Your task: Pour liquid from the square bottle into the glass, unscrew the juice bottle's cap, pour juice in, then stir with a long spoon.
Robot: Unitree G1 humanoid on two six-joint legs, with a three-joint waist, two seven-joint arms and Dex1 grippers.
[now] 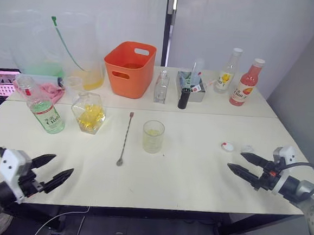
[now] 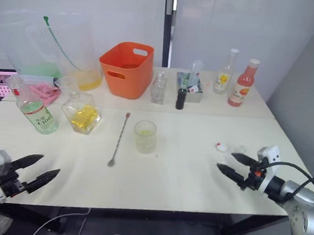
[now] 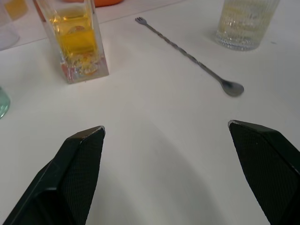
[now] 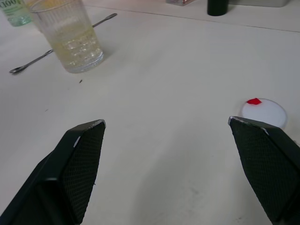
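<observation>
Walls: white panels behind the bench, split by a dark upright post (image 1: pixel 167 26); a grey wall (image 1: pixel 306 91) on the right.
Bench: pale cream top (image 1: pixel 185 169), two slabs joined by a seam running across, dark frame beneath the front edge.
Floor: dark, with a white cable (image 1: pixel 62 219) under the bench.
Light: even, soft shadows.

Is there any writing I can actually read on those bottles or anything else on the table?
"100": on the yellow-labelled bottle and the pink-red bottle; the smaller print is too blurred.
"100": part-visible on the juice bottle; its other label text is unreadable.
The juice bottle's cap: a red mark, no legible letters.
The metal tin: tags too small to read.
</observation>
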